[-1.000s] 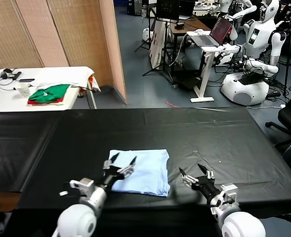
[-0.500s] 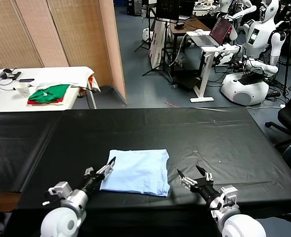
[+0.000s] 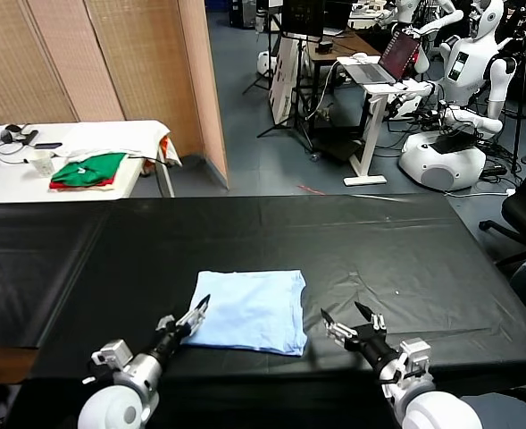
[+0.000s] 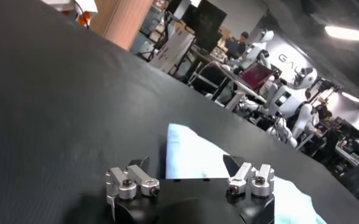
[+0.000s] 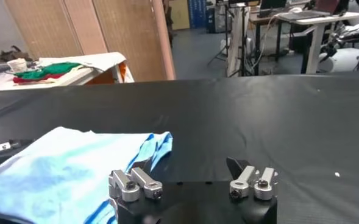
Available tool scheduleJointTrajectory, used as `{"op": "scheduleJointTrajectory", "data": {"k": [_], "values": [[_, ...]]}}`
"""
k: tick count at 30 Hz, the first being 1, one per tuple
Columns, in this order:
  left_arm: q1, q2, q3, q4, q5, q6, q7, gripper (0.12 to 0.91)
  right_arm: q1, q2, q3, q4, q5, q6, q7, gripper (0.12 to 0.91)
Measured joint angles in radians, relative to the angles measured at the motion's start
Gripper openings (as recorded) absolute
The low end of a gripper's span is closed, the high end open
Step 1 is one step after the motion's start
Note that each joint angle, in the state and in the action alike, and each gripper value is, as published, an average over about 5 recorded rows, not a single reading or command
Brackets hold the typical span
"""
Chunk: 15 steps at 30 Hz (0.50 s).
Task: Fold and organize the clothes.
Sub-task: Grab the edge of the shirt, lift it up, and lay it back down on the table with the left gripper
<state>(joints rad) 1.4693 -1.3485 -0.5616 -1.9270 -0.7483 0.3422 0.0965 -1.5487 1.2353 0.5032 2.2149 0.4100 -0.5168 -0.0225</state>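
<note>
Black sheeting covers the long work table, which stands in a lab with woven screens behind it. Low at the table's near edge, the left gripper points at the near left corner of the shirt; its two fingers stand apart with nothing between them, their tips just beside the cloth's edge, and whether they touch it cannot be told. In the left wrist view the same fingers frame a pale corner of fabric lying on the black surface. The right gripper hovers just beside the shirt's right edge, fingers spread wide and empty.

That pale light-blue shirt lies folded into a flat, roughly square packet at the near middle of the table, between the two grippers. No lettering shows on its upper face.

Farther off to the left, a white side table carries a green-and-red folded garment, a small cup and cables. Beyond the work table stand a desk with an open laptop and white humanoid robots. The letters "GA" can be read on the far wall in the left wrist view; the rest is cut off.
</note>
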Motion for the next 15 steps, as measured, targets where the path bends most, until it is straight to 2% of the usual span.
{"op": "scheduleJointTrajectory", "data": {"k": [3, 7, 10, 11, 15], "values": [[0.000, -0.002, 0.000, 0.001, -0.009, 0.003, -0.001, 0.609, -0.002, 0.004, 0.000, 0.000, -0.002, 0.002, 0.000, 0.907], [-0.002, -0.004, 0.000, 0.003, -0.030, 0.011, -0.005, 0.346, -0.005, 0.008, 0.000, -0.001, -0.007, 0.004, 0.000, 0.907], [-0.002, -0.002, -0.001, -0.003, -0.029, 0.016, -0.007, 0.199, -0.008, 0.011, 0.002, -0.001, -0.011, 0.005, 0.000, 0.907], [-0.002, 0.000, -0.002, -0.007, -0.021, 0.016, -0.010, 0.176, -0.009, 0.011, 0.003, -0.001, -0.012, 0.006, 0.000, 0.907], [0.001, 0.020, -0.011, -0.033, 0.060, 0.014, -0.026, 0.167, -0.014, 0.010, 0.011, -0.003, -0.016, 0.008, 0.000, 0.907]]}}
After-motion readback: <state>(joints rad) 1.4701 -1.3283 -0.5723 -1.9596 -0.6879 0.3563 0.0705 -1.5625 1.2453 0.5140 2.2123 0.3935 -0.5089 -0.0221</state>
